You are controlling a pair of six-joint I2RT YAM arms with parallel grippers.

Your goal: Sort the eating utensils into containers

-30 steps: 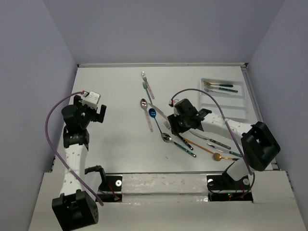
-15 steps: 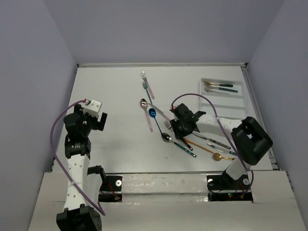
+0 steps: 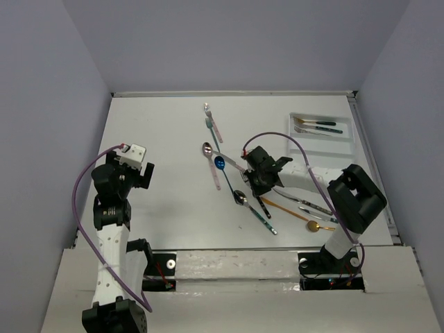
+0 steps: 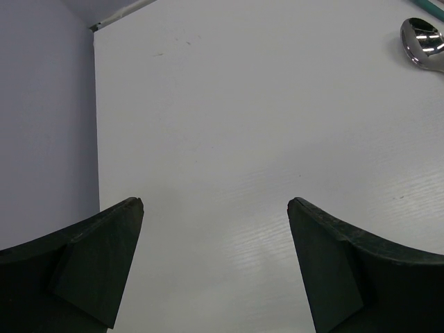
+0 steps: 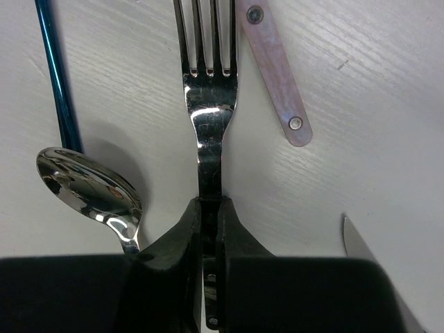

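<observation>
In the right wrist view my right gripper (image 5: pixel 209 208) is shut on the dark handle of a silver fork (image 5: pixel 208 104), whose tines point away and which lies on the table. From above, that gripper (image 3: pixel 251 182) sits mid-table among scattered eating utensils. Among them are a teal-handled spoon (image 3: pixel 240 198), a pink-handled spoon (image 3: pixel 207 148) and a blue spoon (image 3: pixel 220 163). The white tray (image 3: pixel 322 143) at the far right holds three utensils (image 3: pixel 316 125) in its back compartment. My left gripper (image 4: pixel 215 208) hangs open over bare table at the left (image 3: pixel 143 168).
A silver spoon bowl (image 5: pixel 87 187), a teal handle (image 5: pixel 55 76), a pink handle (image 5: pixel 274 76) and a knife tip (image 5: pixel 361 243) lie close round the held fork. Knives (image 3: pixel 309 205) and a gold spoon (image 3: pixel 313 225) lie under the right arm. Two more utensils (image 3: pixel 210 119) lie further back.
My right gripper has moved down slightly and closed onto the fork's handle. The teal-handled spoon has shifted a little. The left arm sank lower early on, then stayed still.
</observation>
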